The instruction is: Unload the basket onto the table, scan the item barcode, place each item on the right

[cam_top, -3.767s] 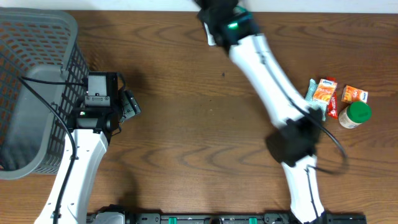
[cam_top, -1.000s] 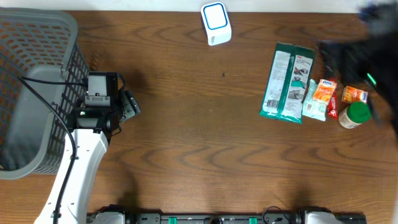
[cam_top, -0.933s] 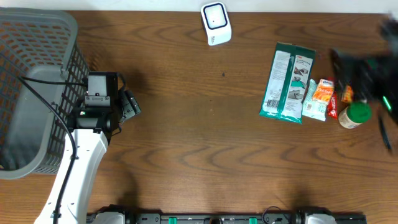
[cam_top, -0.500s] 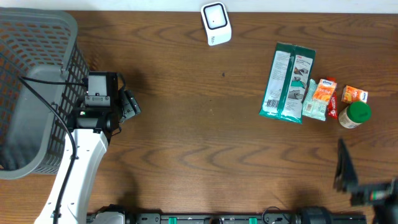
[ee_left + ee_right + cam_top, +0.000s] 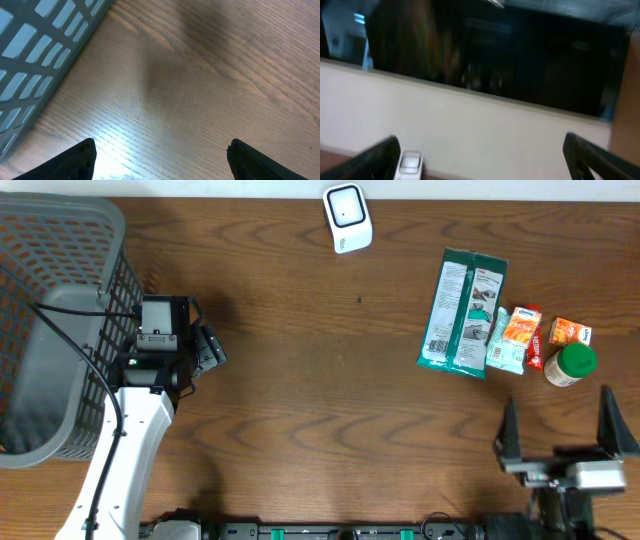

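Right pincer [image 5: 558, 418]: spread wide, holds nothing. Green packet [image 5: 462, 310]: lies flat on counter [image 5: 300, 410], well apart from that pincer, ahead-left. Left pincer [image 5: 160, 162]: spread, empty.

A dark brown desk [image 5: 320, 420] with flowing wood grain fills the overhead view, and a thin pale strip [image 5: 200, 188] runs along its far edge. In the left wrist view a bright glare [image 5: 112, 150] of light lies on the wood. The blurred right wrist view shows a cream wall [image 5: 480, 125] beneath a wide dark panel [image 5: 495, 55]; whether that is a window cannot be told.
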Robot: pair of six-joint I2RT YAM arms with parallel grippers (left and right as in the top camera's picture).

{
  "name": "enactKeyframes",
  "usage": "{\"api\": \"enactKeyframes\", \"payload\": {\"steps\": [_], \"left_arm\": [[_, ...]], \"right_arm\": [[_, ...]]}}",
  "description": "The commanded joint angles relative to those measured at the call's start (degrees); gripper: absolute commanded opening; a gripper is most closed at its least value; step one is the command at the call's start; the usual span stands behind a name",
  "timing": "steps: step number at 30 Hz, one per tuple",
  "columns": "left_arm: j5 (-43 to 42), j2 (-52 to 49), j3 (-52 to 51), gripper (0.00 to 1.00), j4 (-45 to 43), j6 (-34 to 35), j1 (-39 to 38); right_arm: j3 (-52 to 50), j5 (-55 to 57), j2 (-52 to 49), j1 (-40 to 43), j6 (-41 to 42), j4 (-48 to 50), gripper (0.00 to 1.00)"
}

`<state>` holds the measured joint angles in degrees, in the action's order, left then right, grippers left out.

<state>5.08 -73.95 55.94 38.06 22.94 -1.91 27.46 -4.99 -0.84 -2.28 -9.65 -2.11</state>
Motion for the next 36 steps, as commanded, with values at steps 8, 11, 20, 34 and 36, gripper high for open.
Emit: {"api": "enactKeyframes", "payload": {"steps": [8, 11, 20, 34, 36], "left_arm": [[0.52, -0.11, 0.11, 0.85, 0.02, 0.74, 0.24], [0.52, -0.11, 0.11, 0.85, 0.02, 0.74, 0.24], [0.52, -0.11, 0.11, 0.85, 0.02, 0.74, 0.24], [0.52, -0.11, 0.11, 0.85, 0.02, 0.74, 0.24], [0.52, -0.11, 0.11, 0.85, 0.02, 0.74, 0.24]], "right_arm": [[-23.41, -4.52, 0.52, -0.02, 1.07, 24.87, 0.99], [-25.99, -4.52, 0.52, -0.02, 1.53, 25.05, 0.99], [-27.17, -4.55, 0.52, -0.07, 1.27, -1.51, 0.99], [-27.12, -4.31, -0.02, -0.02, 1.46, -1.38, 0.99], [-27.12, -4.31, -0.02, -0.02, 1.44, -1.38, 0.99]]}}
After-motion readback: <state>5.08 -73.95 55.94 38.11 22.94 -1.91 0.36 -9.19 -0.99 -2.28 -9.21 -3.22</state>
